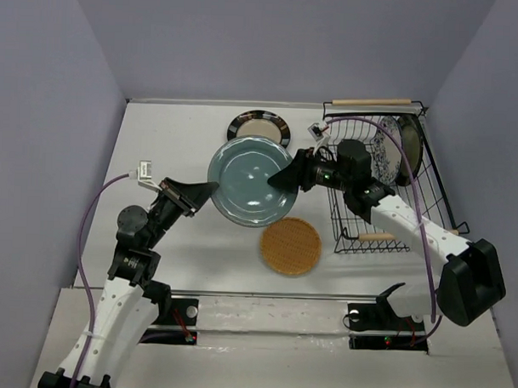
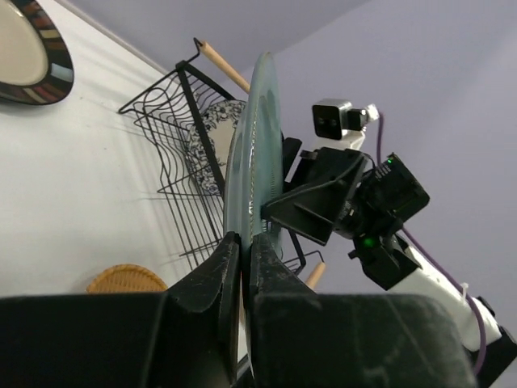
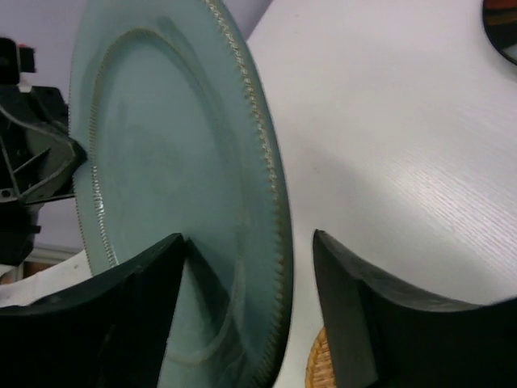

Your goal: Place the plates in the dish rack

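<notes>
Currently: mid-air handover, by the look of it. The left claw [image 2: 244,252] is pinched tight on one rim of the teal-blue round plate [image 1: 247,181], holding it clear of the white surface [image 1: 176,140] between the two arms. From above its face shows nearly full, so it is lifted roughly level, perhaps tilted. The right claw [image 3: 249,236] is spread wide and straddles the opposite rim, one finger to each face, with a gap showing on the outer side. It grips nothing yet.

Likely reason for the pose: the black wire dish rack [image 1: 350,221] with wooden rod handles stands on the right arm's side, well apart from the left arm.

The rack holds a white plate with blue floral pattern [image 1: 381,156] on edge, with a dark-rimmed plate [image 1: 411,148] just behind it. Flat on the surface lie a cream plate with dark striped rim [image 1: 259,126] on the far side and an orange woven wicker plate [image 1: 290,245] on the near side.

Judgement: two loaded, one in transfer, two left. The right claw must close before the left lets go, or the plate drops. It must then be turned on edge to pass between the dividers.
</notes>
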Controlling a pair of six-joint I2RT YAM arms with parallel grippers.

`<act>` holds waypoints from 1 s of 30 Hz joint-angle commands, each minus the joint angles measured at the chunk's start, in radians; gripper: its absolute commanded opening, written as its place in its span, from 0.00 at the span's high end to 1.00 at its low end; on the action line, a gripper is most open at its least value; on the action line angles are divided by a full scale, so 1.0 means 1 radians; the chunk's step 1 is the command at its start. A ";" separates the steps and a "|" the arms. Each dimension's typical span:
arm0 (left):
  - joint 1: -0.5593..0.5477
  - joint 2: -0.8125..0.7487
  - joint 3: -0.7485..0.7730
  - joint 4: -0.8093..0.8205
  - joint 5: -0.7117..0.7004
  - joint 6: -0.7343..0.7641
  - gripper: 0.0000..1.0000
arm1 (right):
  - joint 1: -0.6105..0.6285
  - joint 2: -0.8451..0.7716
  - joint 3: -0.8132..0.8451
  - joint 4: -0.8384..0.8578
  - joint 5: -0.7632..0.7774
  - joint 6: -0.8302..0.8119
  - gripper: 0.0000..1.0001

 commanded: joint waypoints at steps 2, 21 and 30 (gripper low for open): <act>0.001 -0.001 0.095 0.283 0.120 -0.079 0.94 | 0.004 -0.029 -0.067 0.208 -0.077 0.083 0.81; 0.001 0.059 0.384 -0.542 -0.067 0.680 0.01 | -0.301 -0.259 0.313 -0.372 0.588 -0.329 0.93; -0.051 -0.009 0.327 -0.550 -0.184 0.751 0.01 | -0.335 -0.147 0.413 -0.388 1.023 -0.677 0.93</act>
